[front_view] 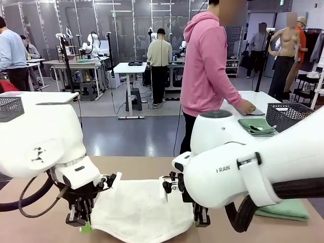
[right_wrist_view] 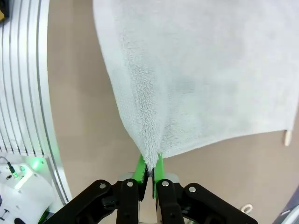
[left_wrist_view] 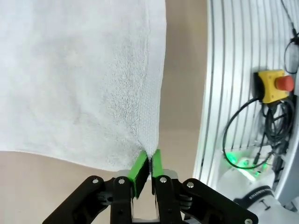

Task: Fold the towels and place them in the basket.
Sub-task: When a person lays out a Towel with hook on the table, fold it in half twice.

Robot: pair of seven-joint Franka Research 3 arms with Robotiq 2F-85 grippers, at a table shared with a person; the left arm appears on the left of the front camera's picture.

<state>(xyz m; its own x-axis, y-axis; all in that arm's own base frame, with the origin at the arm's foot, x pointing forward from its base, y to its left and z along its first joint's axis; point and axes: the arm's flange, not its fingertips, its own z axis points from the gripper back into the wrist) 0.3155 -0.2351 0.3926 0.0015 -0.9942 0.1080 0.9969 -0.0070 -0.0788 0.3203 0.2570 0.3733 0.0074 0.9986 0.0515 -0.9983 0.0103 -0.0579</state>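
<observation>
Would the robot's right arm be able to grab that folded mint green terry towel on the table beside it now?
Probably not yet: the right gripper is shut on a corner of the cream-white terry towel. The mint green towel lies uncovered nearby.

White arms (front_view: 40,136) — black grippers (left_wrist_view: 149,163), green pads (left_wrist_view: 139,167)

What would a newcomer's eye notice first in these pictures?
A cream-white towel lies on the brown table, the left gripper and right gripper each shut on a near corner. Behind, a person in a pink hoodie stands by a green towel and dark basket.
</observation>
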